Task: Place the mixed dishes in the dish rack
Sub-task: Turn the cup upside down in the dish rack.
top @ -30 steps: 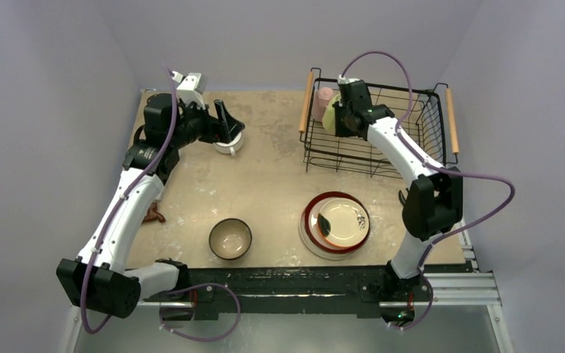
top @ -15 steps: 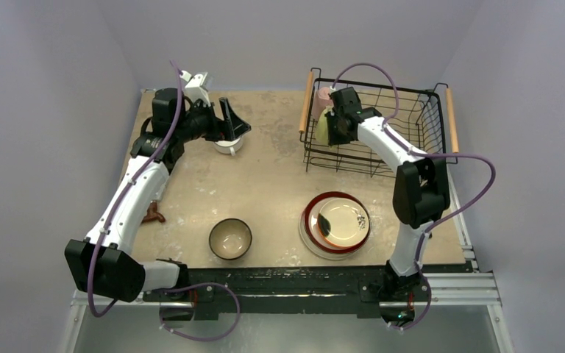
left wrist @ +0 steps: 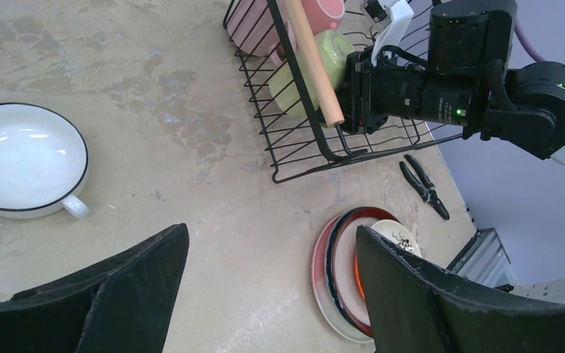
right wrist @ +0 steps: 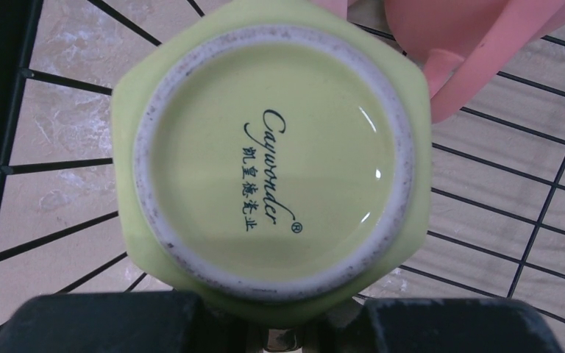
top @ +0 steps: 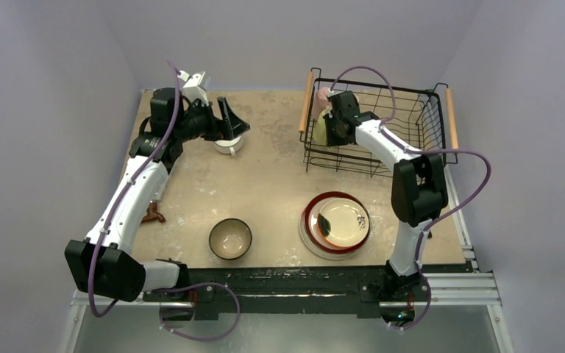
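Observation:
My right gripper reaches into the left end of the black wire dish rack and is shut on the yellow-green mug, whose base fills the right wrist view. A salmon mug lies right beside it. In the left wrist view a pale pink mug lies in the rack too. My left gripper is open and empty just above the white mug, which stands on the table at the far left. The beige bowl and the stacked plates sit near the front.
Black pliers lie on the table right of the plates. The rack's wooden handle runs along its left side. A small brown object lies by the left arm. Grey walls close in the table.
My right gripper has carried the yellow-green mug slightly leftward within the rack's left end beside the pink mug. My left gripper has shifted slightly over the white mug, still open.

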### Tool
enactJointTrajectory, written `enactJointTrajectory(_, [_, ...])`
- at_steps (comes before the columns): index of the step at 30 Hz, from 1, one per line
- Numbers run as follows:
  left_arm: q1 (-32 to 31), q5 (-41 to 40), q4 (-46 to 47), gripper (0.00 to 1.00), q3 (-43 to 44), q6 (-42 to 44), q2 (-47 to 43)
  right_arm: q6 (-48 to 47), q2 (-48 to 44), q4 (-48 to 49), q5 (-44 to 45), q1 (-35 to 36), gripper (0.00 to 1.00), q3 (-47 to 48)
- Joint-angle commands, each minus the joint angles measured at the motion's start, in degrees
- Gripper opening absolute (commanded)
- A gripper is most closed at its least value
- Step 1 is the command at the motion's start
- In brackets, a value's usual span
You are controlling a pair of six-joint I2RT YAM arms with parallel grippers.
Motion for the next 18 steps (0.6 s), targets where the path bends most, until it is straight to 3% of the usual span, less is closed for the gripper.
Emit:
enactJointTrajectory(1, [0.8, 1.2, 1.7, 0.82, 2.2, -1.0, -1.0, -1.1, -0.5, 7.5, 0.4, 0.2, 0.00, 0.8])
enactJointTrajectory(8, [0.9, 1.6, 1.9, 0.82, 2.2, -1.4, -0.7, -1.0, 2.1, 7.2, 0.3, 0.9, 0.00, 2.1])
enactJointTrajectory(18, [1.2, 2.3, 2.2, 0.82, 2.0, -1.9, -0.5, -1.0, 3.7, 8.0, 1.2, 1.5, 0.11, 2.6])
